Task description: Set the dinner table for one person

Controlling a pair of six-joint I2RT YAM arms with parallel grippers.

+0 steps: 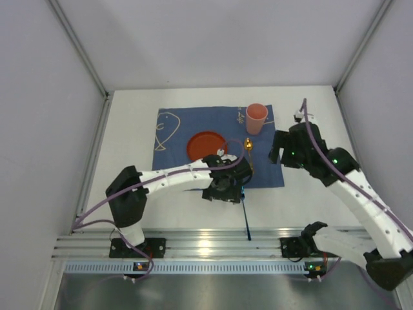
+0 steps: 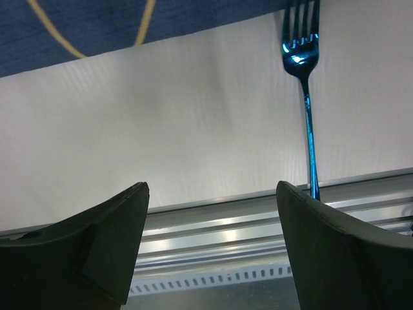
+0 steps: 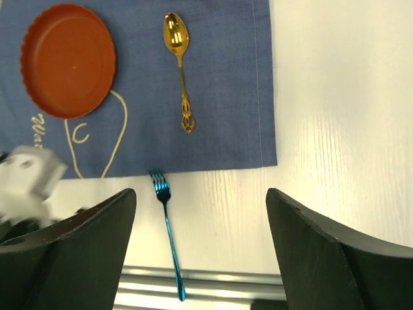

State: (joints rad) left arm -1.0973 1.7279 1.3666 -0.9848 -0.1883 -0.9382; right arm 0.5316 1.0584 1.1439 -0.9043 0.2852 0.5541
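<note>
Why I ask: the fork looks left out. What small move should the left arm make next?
Probably slide the left gripper sideways over the fork and close on its handle. The jaws stand open and empty beside it, and the fork lies on the bare table, handle end over the rail, while plate, spoon and cup sit on the cloth.

Robotics lab test cell, not a home. Plain white dinner table (image 1: 129, 129) boxed in by blank white wall panels (image 1: 219, 39) behind it and on both sides. Ribbed aluminium rail (image 1: 213, 244) along its near edge, with two robot arm bases (image 1: 137, 247) bolted on.
</note>
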